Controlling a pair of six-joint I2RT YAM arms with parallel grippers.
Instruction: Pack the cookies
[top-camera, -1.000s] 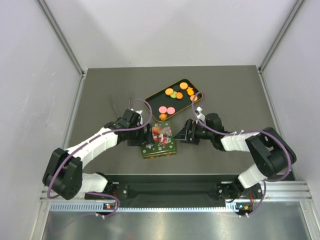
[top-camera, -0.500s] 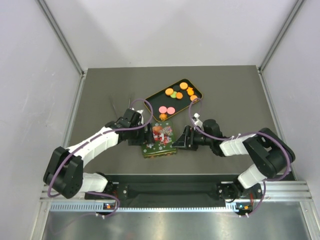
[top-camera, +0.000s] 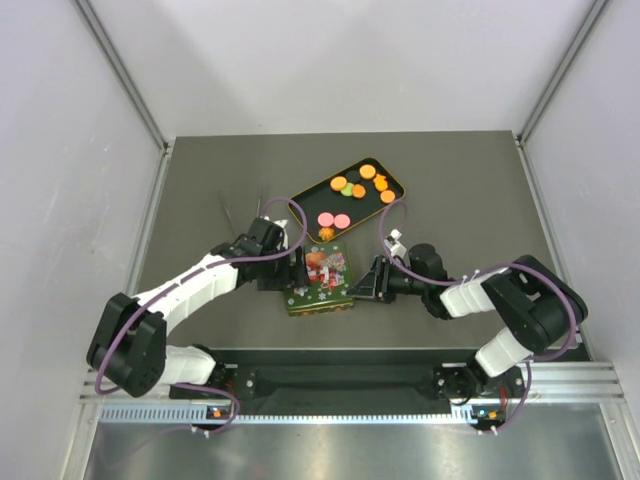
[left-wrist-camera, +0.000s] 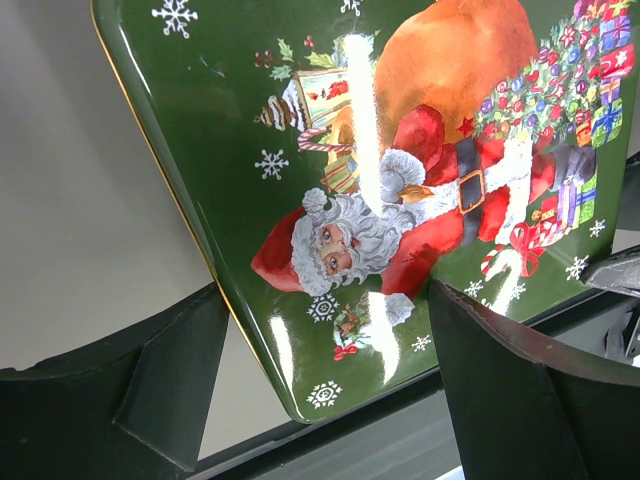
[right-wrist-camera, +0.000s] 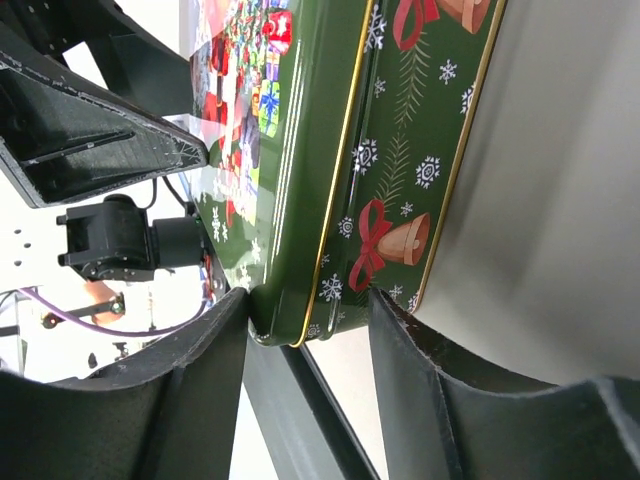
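The right pincer (right-wrist-camera: 308, 300) has narrowed round a corner of the tin (right-wrist-camera: 340, 150), grip unsure, the left pincer (left-wrist-camera: 325, 300) wide open astride it: likely opening it for the cookies (top-camera: 345, 190).

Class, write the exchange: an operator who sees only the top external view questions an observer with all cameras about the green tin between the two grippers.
Operator: From above I can't judge the tin. Is it held on its left?
Observer: No. The left gripper is open, with the tin's corner between its fingers and table showing beside one.
Operator: And on its right?
Observer: The right gripper straddles the tin's side, fingers close against lid and base. I cannot tell whether they press.
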